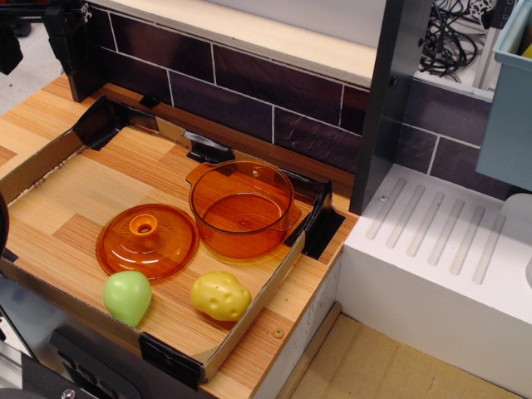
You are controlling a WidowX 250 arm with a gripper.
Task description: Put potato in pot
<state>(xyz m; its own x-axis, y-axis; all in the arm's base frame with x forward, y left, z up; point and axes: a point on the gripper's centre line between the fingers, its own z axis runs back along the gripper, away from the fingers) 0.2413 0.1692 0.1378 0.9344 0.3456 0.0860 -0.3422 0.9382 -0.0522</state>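
Wood-grain worktop edged by low cardboard rim with black corner brackets. Dark purple tiled wall behind, pale ledge on top. White ribbed drainboard right of dark post. Tangled cables upper right.

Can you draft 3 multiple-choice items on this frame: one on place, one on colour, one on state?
1. Where does the potato lie?
A. inside the pot
B. on the wooden tray floor, in front of the pot
C. on the white drainboard

2. What colour is the pear-shaped toy beside the potato?
A. light green
B. red
C. blue

3. What is the state of the pot?
A. covered by its lid
B. tipped on its side
C. upright, open and empty

Answers:
1 B: it rests on the wood near the tray's front edge.
2 A: its smooth skin is pale green.
3 C: the lid lies on the tray floor to the pot's left, and the pot's bottom shows bare.
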